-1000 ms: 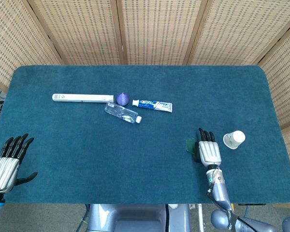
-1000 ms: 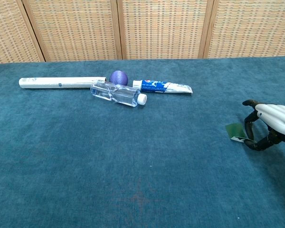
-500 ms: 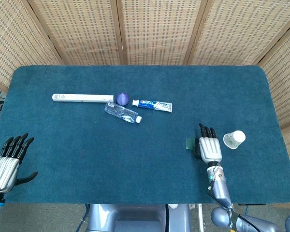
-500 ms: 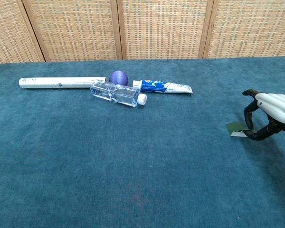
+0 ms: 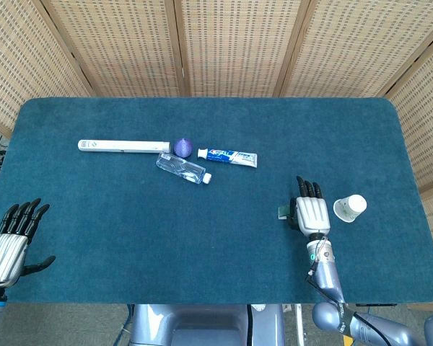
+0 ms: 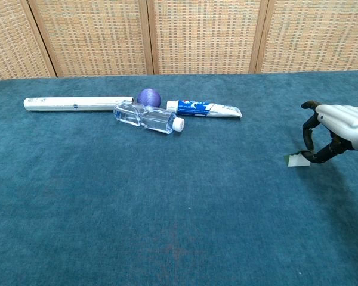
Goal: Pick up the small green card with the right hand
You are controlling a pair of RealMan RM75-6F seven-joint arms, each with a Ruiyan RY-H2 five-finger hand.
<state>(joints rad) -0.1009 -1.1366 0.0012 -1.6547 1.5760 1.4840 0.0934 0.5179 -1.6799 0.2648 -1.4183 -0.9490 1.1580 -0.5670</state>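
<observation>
The small green card (image 6: 296, 159) hangs a little above the blue cloth, pinched at its right edge by my right hand (image 6: 333, 131). In the head view only a sliver of the card (image 5: 282, 211) shows at the left edge of the right hand (image 5: 312, 213), whose fingers point away from me. My left hand (image 5: 9, 241) hovers at the near left corner of the table with fingers spread and nothing in it.
A white paper cup (image 5: 349, 207) lies just right of the right hand. Farther back on the left are a white tube (image 5: 123, 145), a purple ball (image 5: 184, 146), a toothpaste tube (image 5: 228, 156) and a clear bottle (image 5: 181, 168). The table's near edge (image 5: 224, 301) is close behind the hands.
The right hand has risen and moved forward with the card in its pinch; the card now tilts so its pale underside shows. The left hand has stayed put.
</observation>
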